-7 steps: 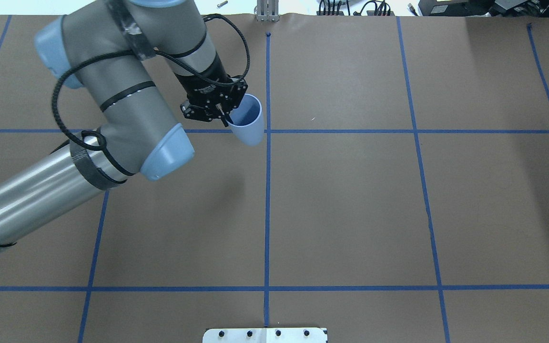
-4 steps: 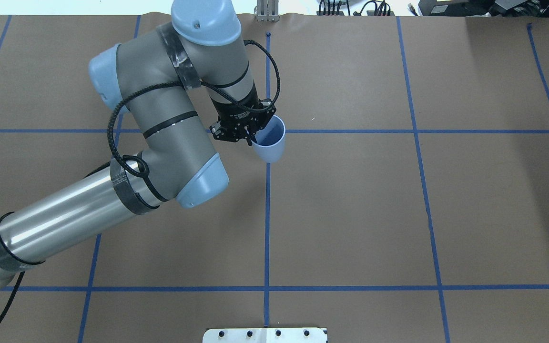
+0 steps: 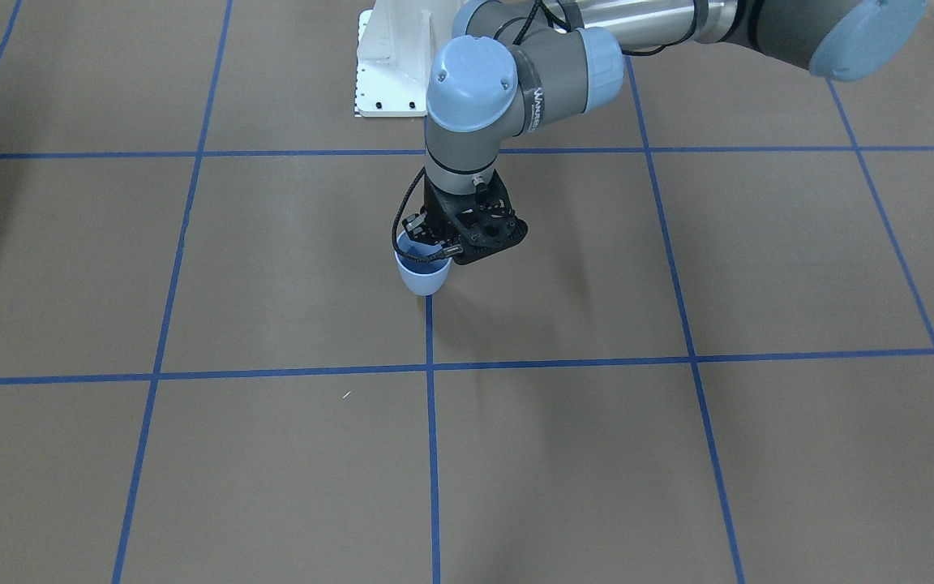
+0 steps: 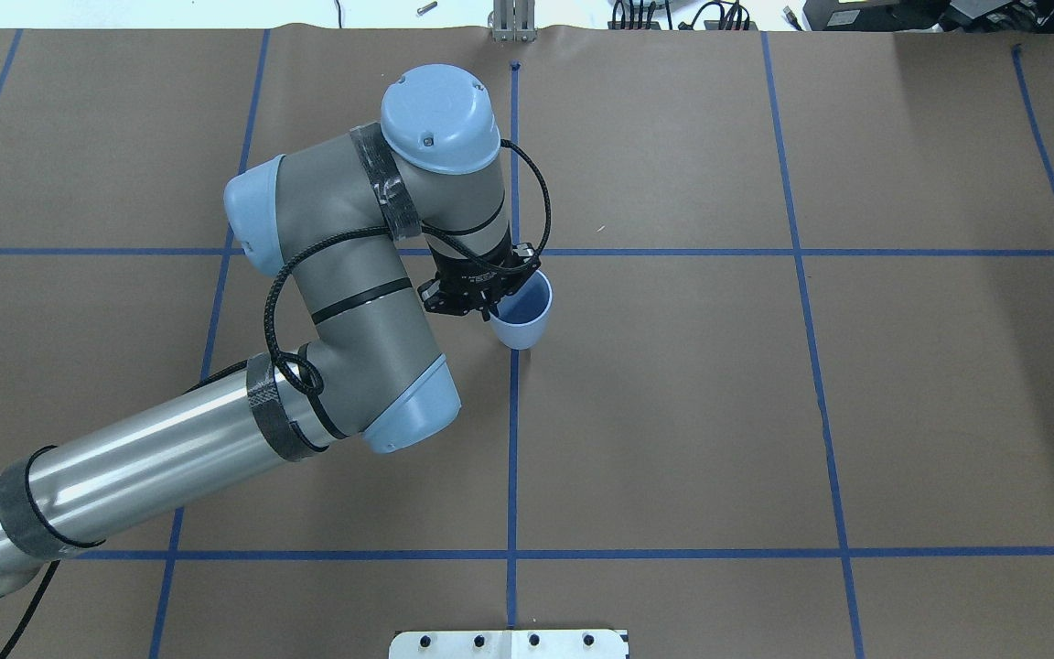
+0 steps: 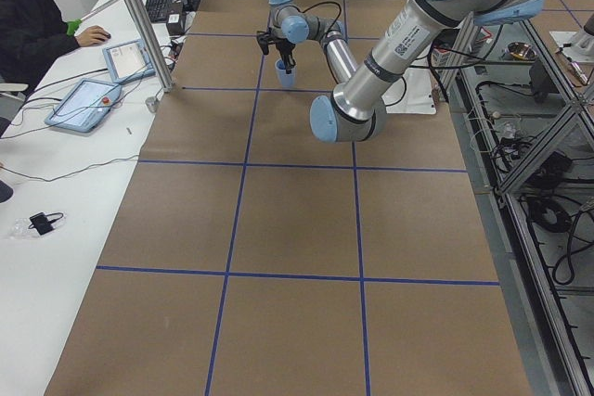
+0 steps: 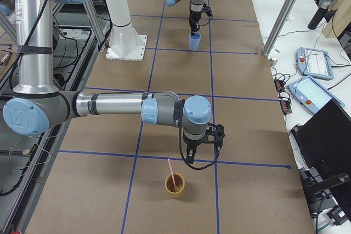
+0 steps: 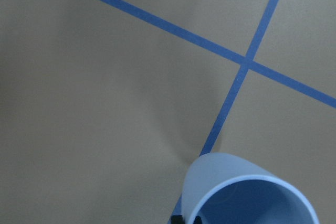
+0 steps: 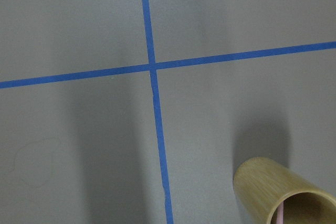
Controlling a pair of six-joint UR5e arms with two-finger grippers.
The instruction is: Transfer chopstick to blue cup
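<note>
My left gripper [image 4: 493, 309] is shut on the rim of the pale blue cup [image 4: 527, 325], one finger inside and one outside. The cup stands nearly upright, low over a blue tape line near the table's middle; I cannot tell whether it touches the table. It also shows in the front view [image 3: 422, 280] and the left wrist view [image 7: 236, 187]. The pink chopstick [image 6: 171, 172] stands in a tan wooden cup [image 6: 175, 186] at the table's right end. My right gripper [image 6: 202, 157] hangs just above and beyond that cup; I cannot tell if it is open or shut.
Brown paper with blue tape lines [image 4: 513, 458] covers the table. The robot's white base plate [image 4: 509, 643] sits at the near edge. A metal post [image 6: 282, 15] and tablets [image 6: 315, 61] stand on the operators' side. A seated person [image 5: 28, 16] is beside the table.
My left arm has carried the blue cup to the right and toward the robot's side. The cup has stayed nearly upright and sits lower.
</note>
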